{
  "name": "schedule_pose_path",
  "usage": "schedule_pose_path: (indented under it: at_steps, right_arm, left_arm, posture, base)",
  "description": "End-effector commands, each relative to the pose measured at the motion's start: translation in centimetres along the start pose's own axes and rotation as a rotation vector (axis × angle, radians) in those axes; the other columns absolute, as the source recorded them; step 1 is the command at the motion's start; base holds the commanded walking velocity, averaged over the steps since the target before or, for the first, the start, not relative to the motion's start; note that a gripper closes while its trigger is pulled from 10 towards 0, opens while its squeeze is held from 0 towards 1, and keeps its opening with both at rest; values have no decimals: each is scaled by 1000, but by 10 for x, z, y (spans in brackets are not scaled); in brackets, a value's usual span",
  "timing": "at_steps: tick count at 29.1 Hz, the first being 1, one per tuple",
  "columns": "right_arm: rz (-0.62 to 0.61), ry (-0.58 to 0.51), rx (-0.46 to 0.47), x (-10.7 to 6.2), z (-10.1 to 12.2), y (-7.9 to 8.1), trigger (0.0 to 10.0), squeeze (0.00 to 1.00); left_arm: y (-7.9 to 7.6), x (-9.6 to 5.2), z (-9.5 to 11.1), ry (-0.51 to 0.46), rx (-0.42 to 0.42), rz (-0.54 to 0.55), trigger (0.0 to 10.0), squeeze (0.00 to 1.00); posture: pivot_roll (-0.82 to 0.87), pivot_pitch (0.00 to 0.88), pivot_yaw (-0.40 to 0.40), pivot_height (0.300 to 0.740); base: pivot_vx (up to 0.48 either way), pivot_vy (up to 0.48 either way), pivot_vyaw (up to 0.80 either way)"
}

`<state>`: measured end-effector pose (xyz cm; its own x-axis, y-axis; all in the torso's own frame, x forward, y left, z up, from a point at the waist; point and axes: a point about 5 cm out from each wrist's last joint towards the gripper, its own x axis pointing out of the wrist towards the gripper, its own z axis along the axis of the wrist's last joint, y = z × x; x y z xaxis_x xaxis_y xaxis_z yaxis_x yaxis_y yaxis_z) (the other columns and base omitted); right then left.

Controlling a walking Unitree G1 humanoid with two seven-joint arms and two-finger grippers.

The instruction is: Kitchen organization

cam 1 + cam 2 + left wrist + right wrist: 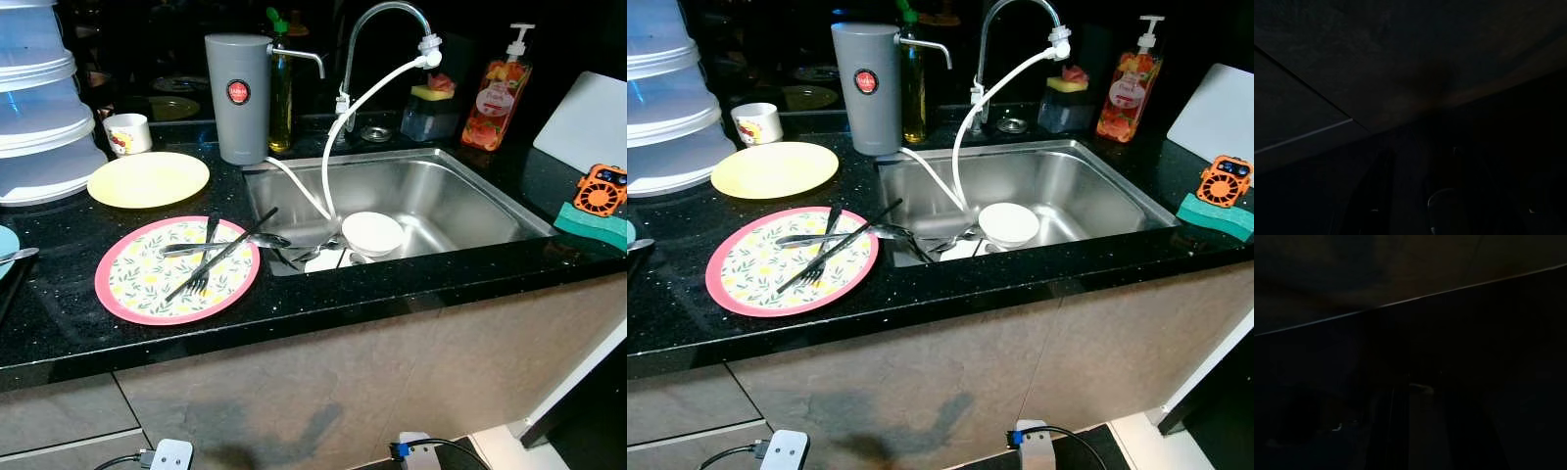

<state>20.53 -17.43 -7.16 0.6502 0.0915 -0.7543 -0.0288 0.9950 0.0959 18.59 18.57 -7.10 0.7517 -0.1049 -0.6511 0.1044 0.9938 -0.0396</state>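
Where wrist views darken, fingers indistinct.

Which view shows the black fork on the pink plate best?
The left eye view: the fork lies on the pink plate nearer the picture's middle. The right eye view shows it too; both wrist views are too dark.
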Motion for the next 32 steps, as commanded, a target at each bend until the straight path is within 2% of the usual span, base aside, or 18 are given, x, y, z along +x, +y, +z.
schedule_pose_path:
  at_steps: [1,3,6,7,12,15,18,24,25,27,28,29,31,32]
  right_arm:
    - [-5,56,-16,-2,-12,-2,10000,0]
    - [-5,59,-12,-2,-13,-2,10000,0]
    - [-49,49,91,-4,-15,-6,10000,0]
    - [-50,54,97,-4,-17,-6,10000,0]
    - [-63,73,58,-5,-23,-5,10000,0]
    - [-68,62,102,-4,-20,-5,10000,0]
    - [-34,94,28,-5,-24,-2,10000,0]
    - [-53,70,69,-4,-17,-6,10000,0]
    - [-27,80,28,-3,-18,-3,10000,0]
    - [-16,86,10,-3,-19,-2,10000,0]
    - [-20,83,14,-3,-18,-3,10000,0]
    - [-38,57,73,-2,-13,-5,10000,0]
    - [-37,53,78,-2,-12,-5,10000,0]
    - [-35,66,51,-3,-14,-5,10000,0]
  left_arm:
    - [-2,0,-4,23,-24,23,10000,0]
    - [-2,0,-4,26,-27,25,10000,0]
    - [-3,-1,-9,56,-29,37,10000,0]
    - [-3,-1,-10,59,-40,40,10000,0]
    - [-1,-2,-13,73,-56,46,10000,0]
    - [-4,-2,-13,66,-66,44,10000,0]
    - [-5,-1,-11,57,-83,53,10000,0]
    - [-12,0,-9,53,-51,15,10000,0]
    - [-8,0,-9,51,-70,45,10000,0]
    - [-6,0,-9,52,-81,51,10000,0]
    - [-6,-1,-10,55,-83,48,10000,0]
    - [-8,-1,-12,66,-62,30,10000,0]
    - [-8,-1,-12,62,-73,28,10000,0]
    - [-7,-1,-12,59,-86,37,10000,0]
  posture:
    - [26,67,-38,740]
    - [19,58,-33,740]
    - [29,37,-46,740]
    - [29,37,-46,740]
    - [13,32,-14,740]
    - [26,18,-37,740]
    - [17,28,-19,740]
    - [19,19,-33,740]
    - [15,25,-28,740]
    - [10,22,-22,740]
    - [5,18,-25,740]
    - [12,13,-39,740]
    - [12,13,-39,740]
    - [12,27,-40,740]
  base:
    - [0,0,0]
    - [0,0,0]
    - [0,0,0]
    - [0,0,0]
    - [0,0,0]
    - [0,0,0]
    - [0,0,0]
    - [0,0,0]
    - [0,0,0]
    - [0,0,0]
    - [0,0,0]
    - [0,0,0]
    - [0,0,0]
    - [0,0,0]
